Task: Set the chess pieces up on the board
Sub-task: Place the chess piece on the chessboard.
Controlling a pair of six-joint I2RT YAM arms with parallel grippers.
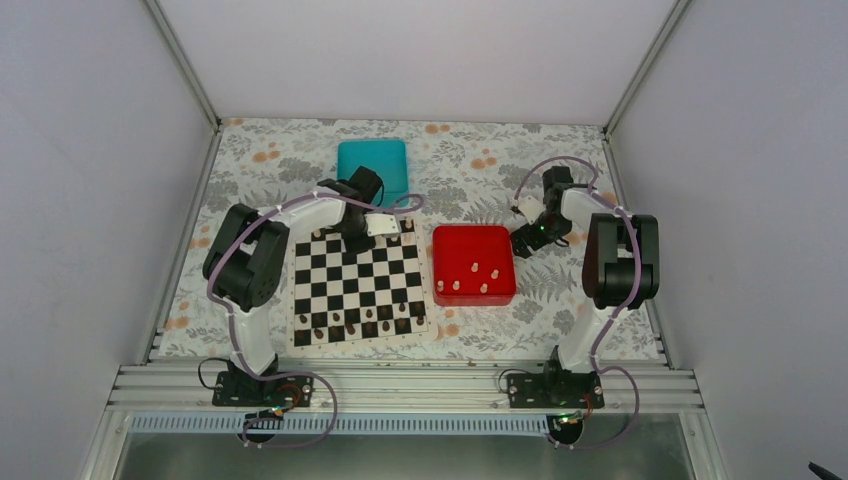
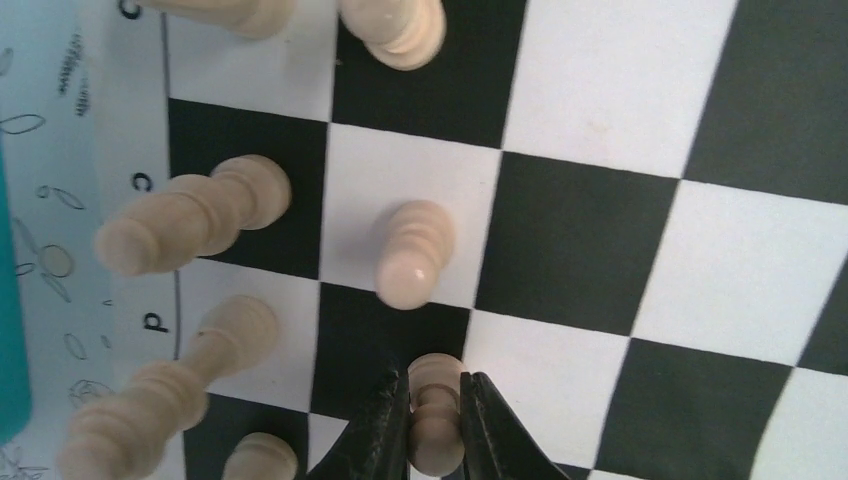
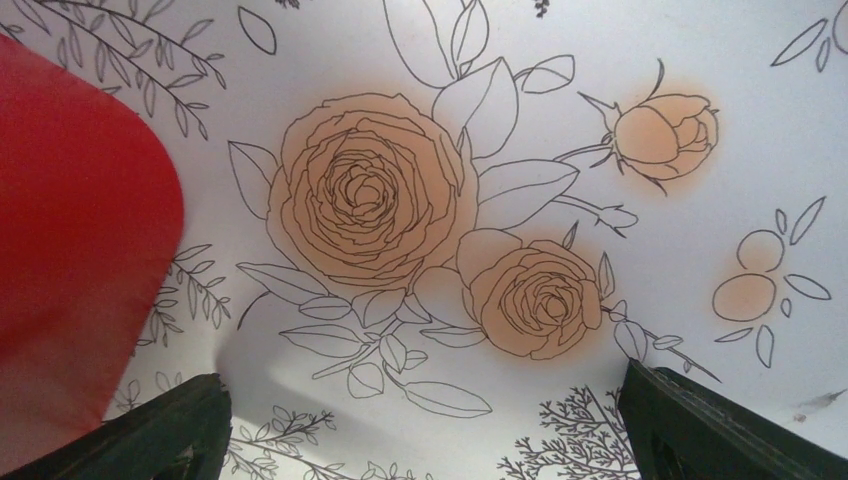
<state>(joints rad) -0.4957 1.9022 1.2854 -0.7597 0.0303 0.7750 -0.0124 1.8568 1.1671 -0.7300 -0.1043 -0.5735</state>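
The black-and-white board [image 1: 360,283] lies left of centre. My left gripper [image 1: 357,240] hovers over its far edge and is shut on a cream pawn [image 2: 436,415] held between the fingers over a black square of the board [image 2: 590,250]. Another cream pawn [image 2: 410,252] stands on the white square just ahead. Taller cream pieces [image 2: 190,215] lean along the board's edge row. Several cream pieces [image 1: 475,275] stand in the red tray [image 1: 473,264]. My right gripper [image 1: 522,240] is open and empty over the floral cloth, right of the tray [image 3: 70,250].
A teal box [image 1: 372,168] sits behind the board. Dark brown pieces [image 1: 360,318] line the board's near rows. The floral cloth [image 3: 520,200] covers the table; metal rails frame it at the sides and the front.
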